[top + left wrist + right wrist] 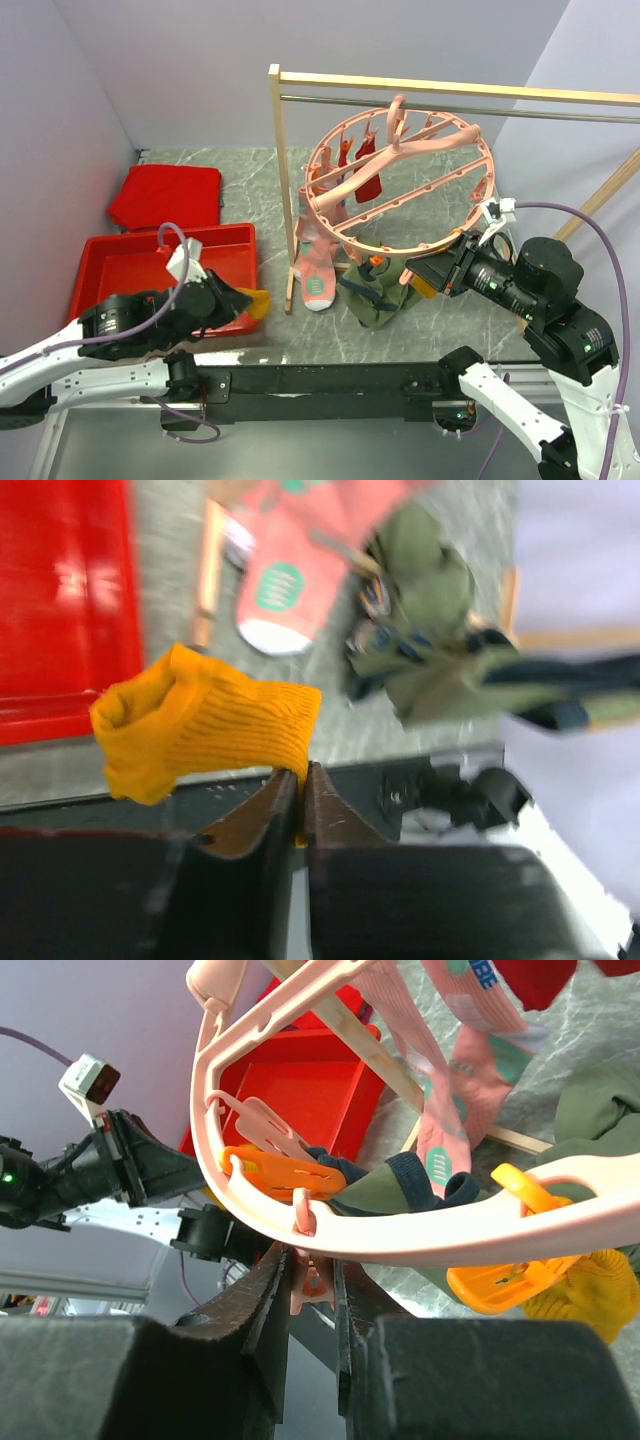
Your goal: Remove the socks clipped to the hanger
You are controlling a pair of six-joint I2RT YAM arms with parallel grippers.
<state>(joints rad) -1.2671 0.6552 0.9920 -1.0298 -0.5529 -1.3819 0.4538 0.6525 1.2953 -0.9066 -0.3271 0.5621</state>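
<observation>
Lower left of the top view: left claw (300, 780) clenched on a mustard yellow knit sock (200, 730), off the hanger, just beside the red plastic tray (120, 265). Right claw (312, 1260) pinches a small pink clip (312, 1282) under the round salmon-pink plastic hanger (450, 1235) (hanging upper centre). Left to unclip, I'd say: red, pink-and-teal and dark olive socks, another mustard sock.

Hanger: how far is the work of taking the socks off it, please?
Done: one mustard sock is off the hanger. In hand: the left gripper is shut on it, beside the red tray; the right gripper pinches a tab on the hanger ring. Left: red, pink and olive socks and another mustard sock hang from clips.
</observation>
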